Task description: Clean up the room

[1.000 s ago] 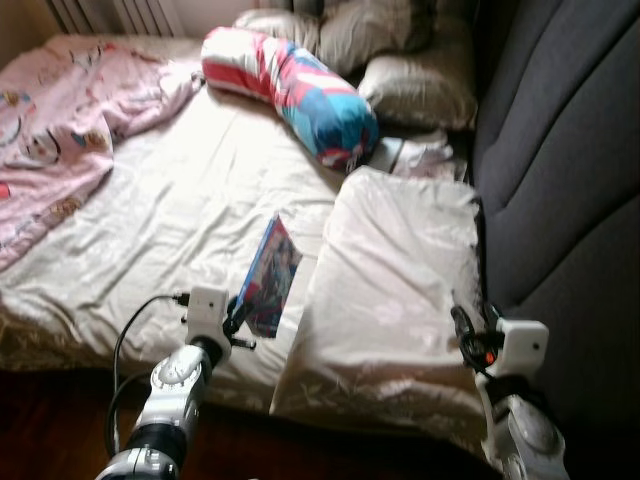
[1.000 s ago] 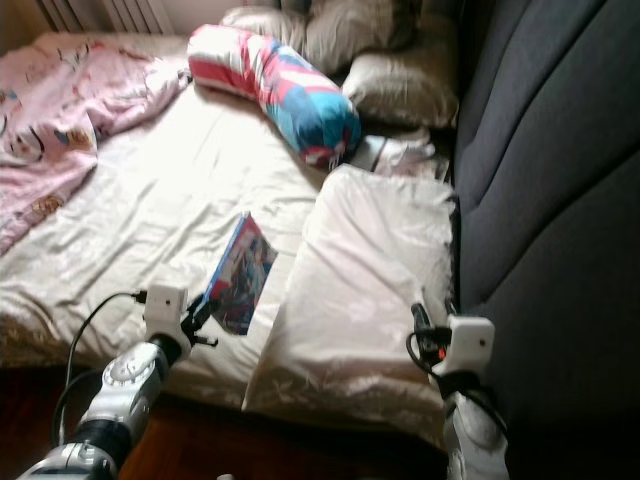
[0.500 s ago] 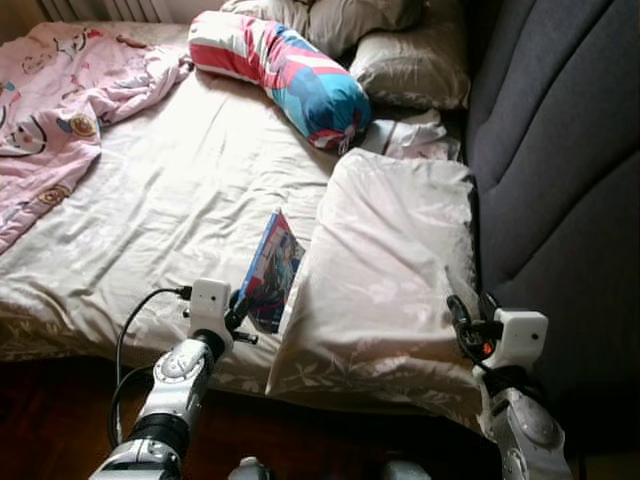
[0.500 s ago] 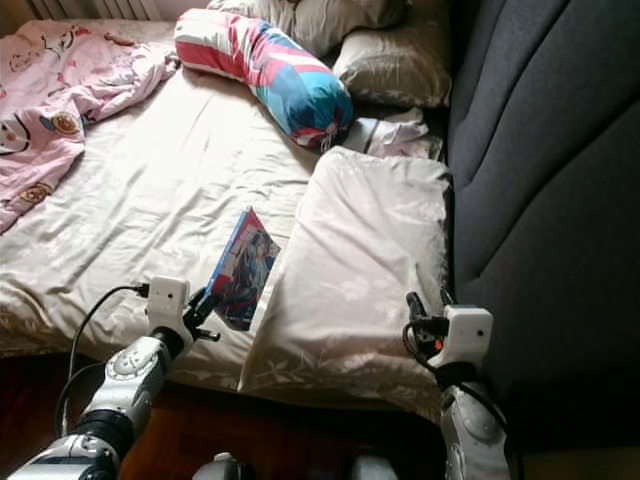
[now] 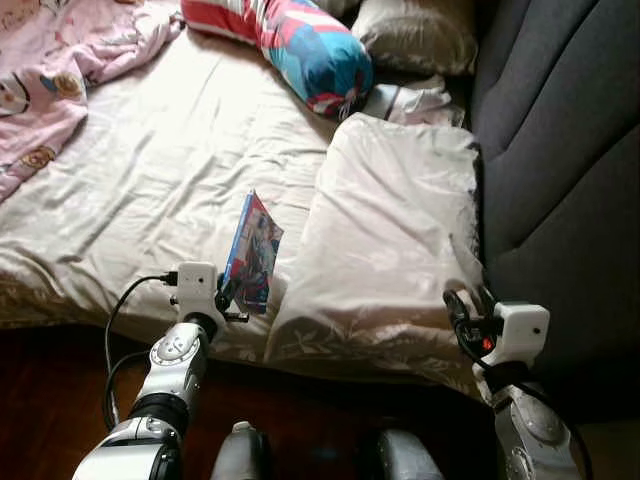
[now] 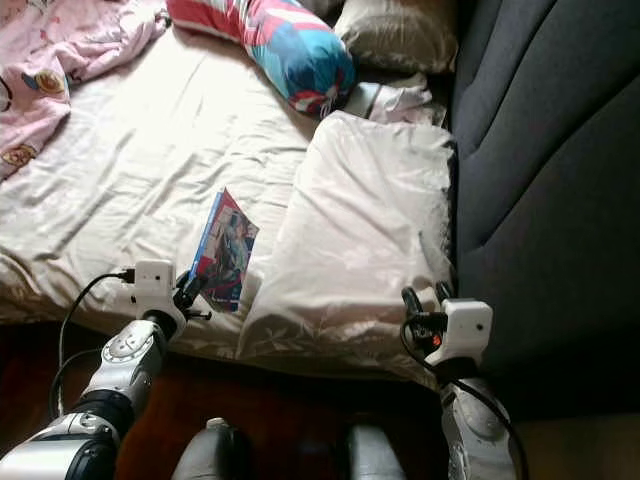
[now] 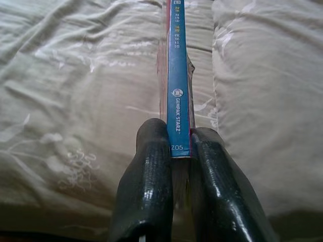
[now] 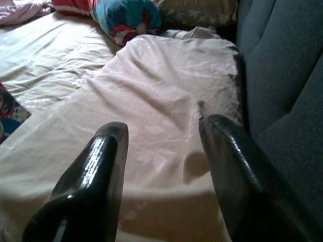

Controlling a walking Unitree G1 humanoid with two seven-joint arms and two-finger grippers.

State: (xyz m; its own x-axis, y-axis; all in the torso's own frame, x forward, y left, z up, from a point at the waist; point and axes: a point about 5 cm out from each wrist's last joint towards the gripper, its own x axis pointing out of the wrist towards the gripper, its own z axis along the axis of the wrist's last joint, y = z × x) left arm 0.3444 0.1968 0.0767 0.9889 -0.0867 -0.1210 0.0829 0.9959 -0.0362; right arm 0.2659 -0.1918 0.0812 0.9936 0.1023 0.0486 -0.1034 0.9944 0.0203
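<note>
The left gripper (image 7: 179,151) pinches the upright book (image 5: 252,250) by its spine above the sheet (image 5: 150,190), arm reaching forward; the right gripper (image 8: 164,136) gapes.

One book (image 5: 252,252), one bolster (image 5: 285,45) — one pink blanket (image 5: 50,60) — several pillows (image 5: 395,240), two hands (image 5: 225,297)

Bedroom (bed (image 5: 180,170), pillows (image 5: 385,240)).

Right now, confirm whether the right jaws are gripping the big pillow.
No: the right gripper hangs open above the big pillow, nothing between its jaws.
</note>
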